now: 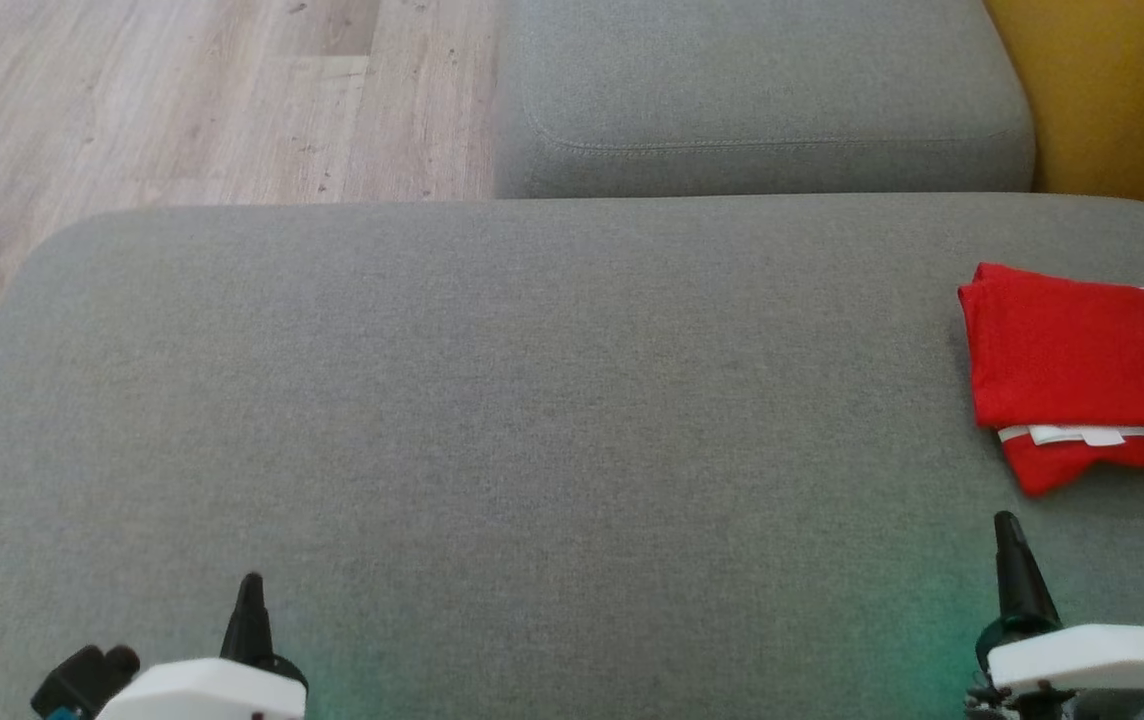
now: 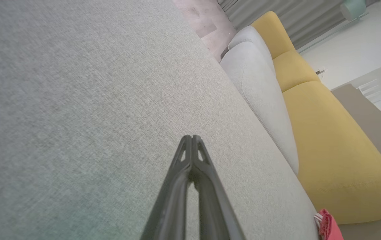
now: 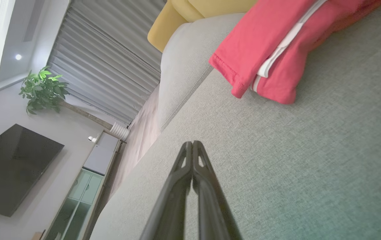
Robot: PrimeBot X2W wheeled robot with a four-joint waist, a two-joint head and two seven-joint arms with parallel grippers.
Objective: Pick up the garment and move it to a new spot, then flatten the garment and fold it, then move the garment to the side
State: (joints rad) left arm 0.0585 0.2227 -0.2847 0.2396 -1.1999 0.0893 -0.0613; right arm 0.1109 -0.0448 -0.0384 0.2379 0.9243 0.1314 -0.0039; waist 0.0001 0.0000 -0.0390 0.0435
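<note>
Now the folded garment (image 1: 1082, 365) lies near the clenched right claw (image 1: 1005, 522), left claw (image 1: 251, 582) clenched too

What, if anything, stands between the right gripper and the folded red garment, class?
Probably nothing, so likely yes: the right gripper sits shut just short of the red garment, with bare grey cushion between them. It would need to open first.

No text, label, brand, number or sign can be read anywhere. The white strips (image 1: 1082, 435) on the red garment (image 1: 1072, 350), at the frame's right edge, look plain
</note>
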